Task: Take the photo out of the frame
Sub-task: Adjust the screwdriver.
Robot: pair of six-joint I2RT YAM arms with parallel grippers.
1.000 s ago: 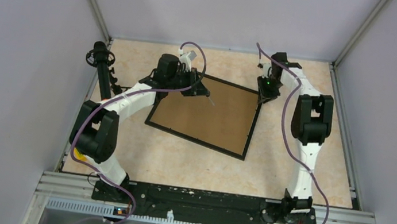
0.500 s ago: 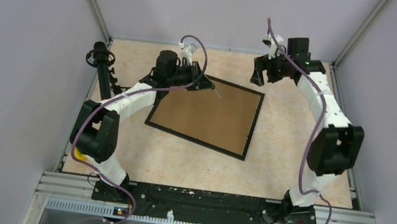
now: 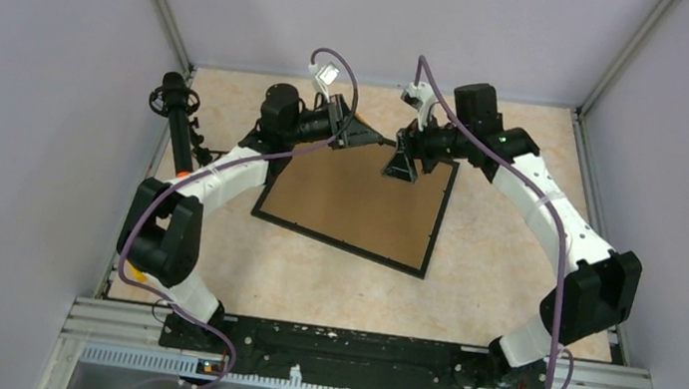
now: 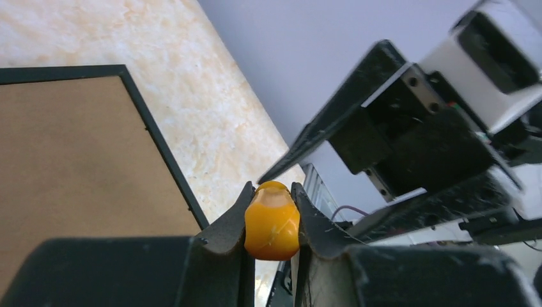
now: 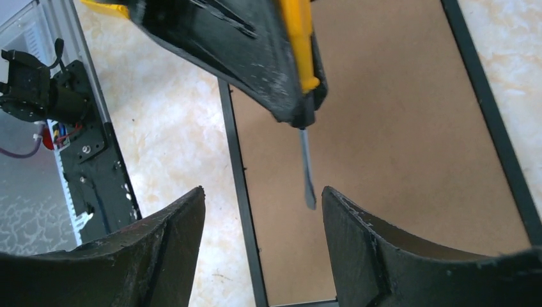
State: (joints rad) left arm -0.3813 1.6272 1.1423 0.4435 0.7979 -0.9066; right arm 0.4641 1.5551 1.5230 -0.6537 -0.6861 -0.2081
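While the frame (image 3: 360,202) lay back-up on the table (image 3: 511,277), photo hidden, presumably inside | left gripper (image 4: 271,192) clamped a yellow-handled screwdriver (image 5: 306,169) | right gripper (image 5: 262,211) wide, empty, flanking its blade | backing not yet off; extraction all left.

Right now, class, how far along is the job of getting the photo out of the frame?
Done: nothing visible; the frame lies back-up, brown backing board in place. In hand: the left end effector grips a yellow-handled screwdriver; the open right end effector hovers by its blade. Left: free the board, lift it, take out the hidden photo.
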